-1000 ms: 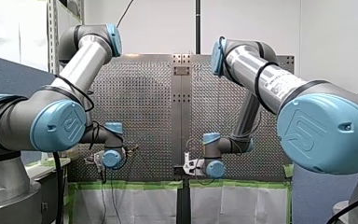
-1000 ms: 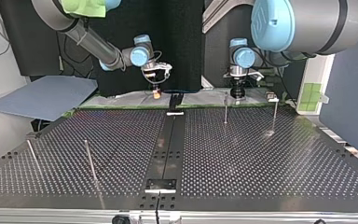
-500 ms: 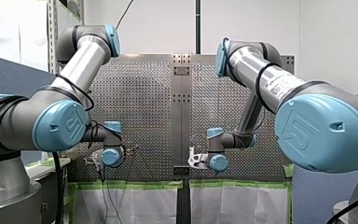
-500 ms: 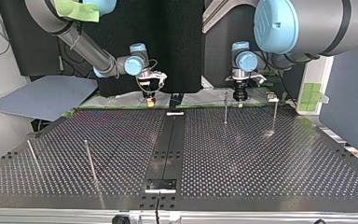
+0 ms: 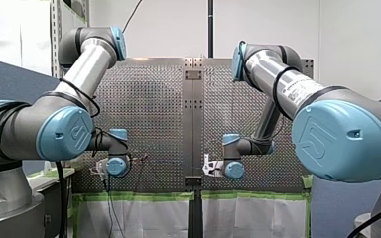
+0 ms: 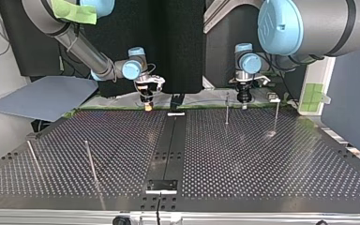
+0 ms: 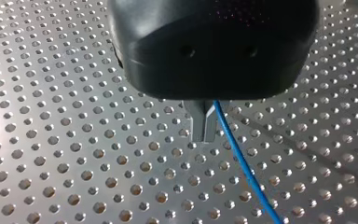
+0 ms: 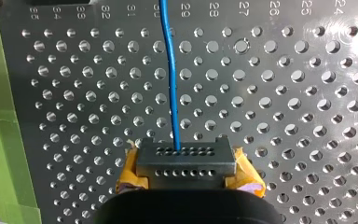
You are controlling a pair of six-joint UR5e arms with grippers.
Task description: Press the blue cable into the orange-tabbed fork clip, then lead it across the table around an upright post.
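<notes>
The blue cable (image 7: pixel 242 163) runs out from between the metal fingers of my left gripper (image 7: pixel 204 134), which is shut on it just above the perforated table. My right gripper (image 8: pixel 182 156), with yellow pads, is shut on the same blue cable (image 8: pixel 171 84), which leads straight ahead of it over the plate. In the top view my right gripper (image 6: pixel 148 99) hangs low at the far edge, left of the centre rail. My left gripper (image 6: pixel 243 96) hangs to the rail's right, near a thin upright post (image 6: pixel 227 108). I cannot pick out an orange-tabbed clip.
A black fixture (image 6: pixel 176 101) stands on the centre rail at the far edge. Another post (image 6: pixel 276 116) rises at the top view's right, and two leaning posts (image 6: pixel 90 161) (image 6: pixel 33 157) at its left. Green tape (image 8: pixel 0 116) lines the table's edge beside my right gripper.
In the top view my right gripper has moved left and lower, away from the centre rail. My left gripper has shifted slightly to the right. Both stay shut.
</notes>
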